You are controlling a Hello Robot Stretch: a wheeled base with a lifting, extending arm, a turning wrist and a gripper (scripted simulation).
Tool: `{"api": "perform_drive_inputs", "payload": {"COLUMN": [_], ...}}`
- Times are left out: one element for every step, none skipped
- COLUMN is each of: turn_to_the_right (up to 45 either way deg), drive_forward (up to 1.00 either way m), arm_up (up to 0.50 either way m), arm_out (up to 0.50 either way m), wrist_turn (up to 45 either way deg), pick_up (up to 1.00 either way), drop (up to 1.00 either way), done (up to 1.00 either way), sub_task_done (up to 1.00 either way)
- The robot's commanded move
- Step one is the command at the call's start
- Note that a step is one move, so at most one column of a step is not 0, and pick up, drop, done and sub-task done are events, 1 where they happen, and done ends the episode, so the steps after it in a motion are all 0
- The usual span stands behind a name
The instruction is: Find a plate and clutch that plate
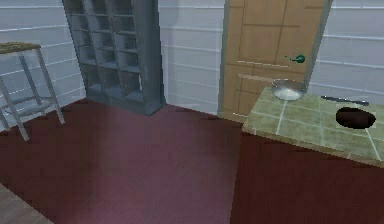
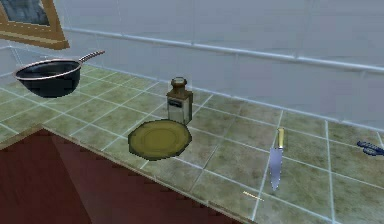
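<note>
On the tiled bench [image 2: 100, 112] beside me, a dark pan [image 2: 48, 78] sits at the left. The olive plate [image 2: 160, 140] lies flat near the front edge, a small bottle [image 2: 180, 100] just behind it, a knife [image 2: 277, 155] farther right. My hand's state I cannot tell.

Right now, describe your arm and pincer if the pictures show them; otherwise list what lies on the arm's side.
These pictures give me no colour, shape or marking for arm or pincer. On the arm's side: a green tiled counter with a round olive plate, a small jar behind it, a dark pan and a knife.
</note>
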Motion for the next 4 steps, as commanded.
{"api": "perform_drive_inputs", "payload": {"turn_to_the_right": [0.0, 0.0, 0.0, 0.0], "drive_forward": [0.00, 0.00, 0.00, 0.00], "arm_up": [0.50, 0.38, 0.00, 0.00], "arm_out": [0.00, 0.00, 0.24, 0.00], "wrist_turn": [0.0, 0.0, 0.0, 45.0], "pick_up": [0.00, 0.00, 0.00, 0.00], "drop": [0.00, 0.00, 0.00, 0.00], "done": [0.00, 0.00, 0.00, 0.00], "sub_task_done": [0.00, 0.00, 0.00, 0.00]}}
